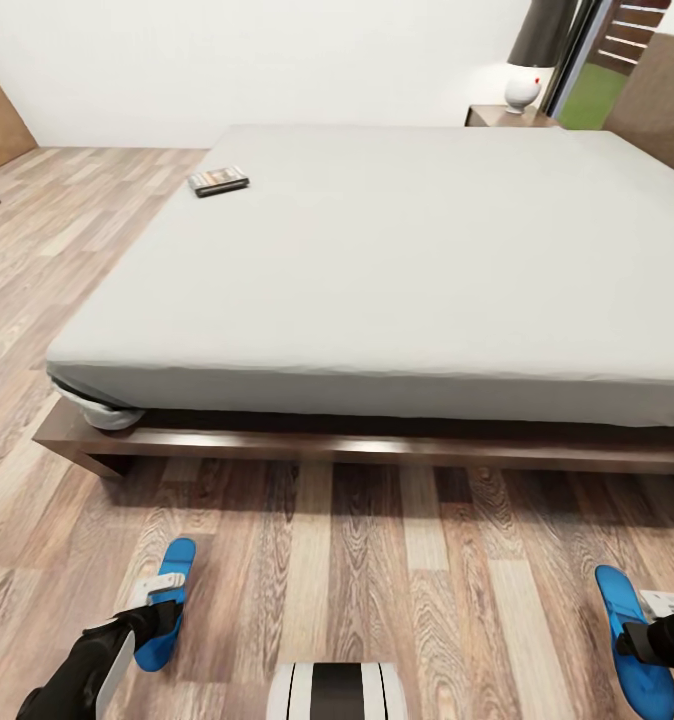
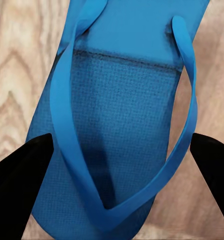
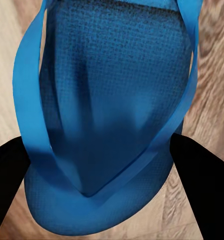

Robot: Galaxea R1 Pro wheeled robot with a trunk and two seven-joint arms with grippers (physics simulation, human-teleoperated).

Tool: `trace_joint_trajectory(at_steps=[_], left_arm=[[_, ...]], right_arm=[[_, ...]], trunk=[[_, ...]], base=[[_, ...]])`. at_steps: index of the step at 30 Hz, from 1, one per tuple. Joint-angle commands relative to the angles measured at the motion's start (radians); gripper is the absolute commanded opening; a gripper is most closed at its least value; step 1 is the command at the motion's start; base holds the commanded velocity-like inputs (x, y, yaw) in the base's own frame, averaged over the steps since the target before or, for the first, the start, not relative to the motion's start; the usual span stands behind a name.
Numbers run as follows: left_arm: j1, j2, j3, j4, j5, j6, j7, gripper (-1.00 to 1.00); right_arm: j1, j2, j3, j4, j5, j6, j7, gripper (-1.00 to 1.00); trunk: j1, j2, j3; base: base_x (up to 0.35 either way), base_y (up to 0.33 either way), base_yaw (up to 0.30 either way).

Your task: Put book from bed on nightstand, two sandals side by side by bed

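A: Where do your grippers stand?

B: Your left gripper (image 1: 157,607) sits low over the left sandal (image 1: 167,604), with the wood floor (image 1: 377,580) in view around it; in the left wrist view its two dark fingers (image 2: 19,175) stand spread, one to each side of the sandal (image 2: 121,125), straps between them; whether they press the sole's edges you cannot tell. Your right gripper (image 1: 667,620) is over the right sandal (image 1: 632,640) near the head view's edge; in the right wrist view the fingers (image 3: 199,185) flank the sandal (image 3: 112,115) the same way, spread wide; contact cannot be told there either.

A: And the sandals themselves?

B: Both are in front of the bed (image 1: 377,445)'s near frame rail, well apart from one another, each with its own arm over it; whether either is held you cannot tell.

A: The book?

B: The book (image 1: 218,181) lies flat on the mattress (image 1: 407,260), near its far left corner, well away from both arms; beyond the bed's far side a nightstand (image 1: 507,117) carries a lamp (image 1: 530,60) with a white base and dark shade.
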Motion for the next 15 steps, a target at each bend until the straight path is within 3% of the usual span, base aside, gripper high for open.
trace_joint_trajectory(at_steps=[1,4,15], left_arm=[[0.000,-0.001,0.004,-0.001,-0.004,0.005,-0.007,-1.00],[0.000,-0.001,0.004,-0.001,-0.004,0.005,-0.007,-1.00],[0.001,-0.001,0.004,-0.001,-0.004,-0.011,-0.007,-1.00]], right_arm=[[0.000,0.000,-0.004,-0.002,0.010,0.004,0.009,-1.00],[-0.001,0.000,-0.004,-0.002,0.010,0.004,0.009,-1.00],[0.000,0.001,-0.003,-0.002,0.010,0.004,0.009,-1.00]], trunk=[[0.000,0.000,-0.001],[0.000,0.000,-0.001],[0.000,0.000,-0.001]], base=[[0.000,0.253,0.000],[0.000,0.221,0.000],[0.000,0.093,0.000]])
